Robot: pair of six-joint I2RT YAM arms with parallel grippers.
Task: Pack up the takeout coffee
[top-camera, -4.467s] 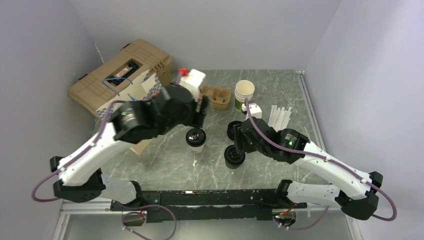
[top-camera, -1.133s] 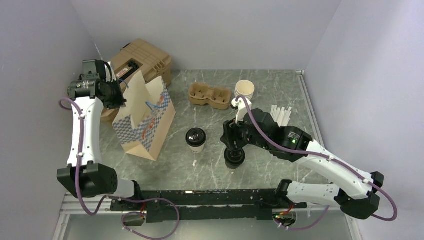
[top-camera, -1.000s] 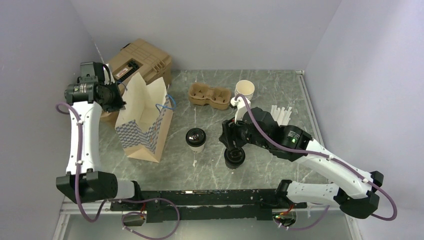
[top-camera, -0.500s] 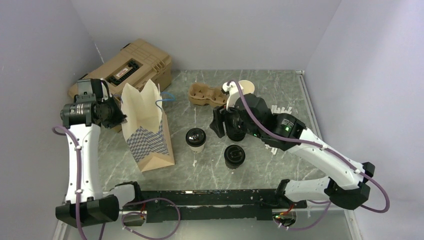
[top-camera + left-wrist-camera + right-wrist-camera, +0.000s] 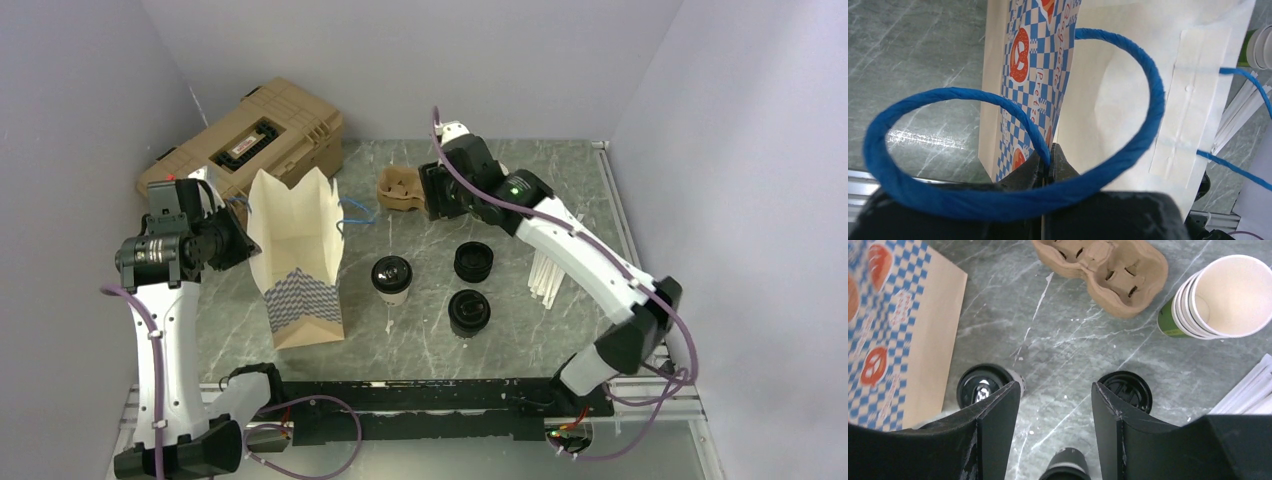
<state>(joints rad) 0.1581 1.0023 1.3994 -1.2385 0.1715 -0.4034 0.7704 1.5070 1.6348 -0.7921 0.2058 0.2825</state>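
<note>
The takeout coffee [image 5: 392, 278], a pale cup under a black lid, stands mid-table just right of the paper bag [image 5: 295, 250]. The bag stands upright with its mouth open. My left gripper [image 5: 225, 240] is at the bag's left side, shut on its paper rim; the jaws [image 5: 1050, 152] pinch the rim beside the blue handle. My right gripper [image 5: 432, 195] hangs high over the far middle of the table, open and empty. From the right wrist view the coffee [image 5: 975, 385] lies below, beside my left finger, with the gripper [image 5: 1055, 390] well above the table.
Two black lid stacks [image 5: 473, 262] [image 5: 469, 312] sit right of the coffee. A cardboard cup carrier [image 5: 1100, 272] and a stack of lidless cups [image 5: 1218, 297] lie at the back. White straws [image 5: 548, 270] lie to the right. A tan toolbox [image 5: 250, 140] fills the back left corner.
The left arm has swung the bag round and a little nearer. The right arm has lifted off the lid stacks and moved back towards the cup carrier.
</note>
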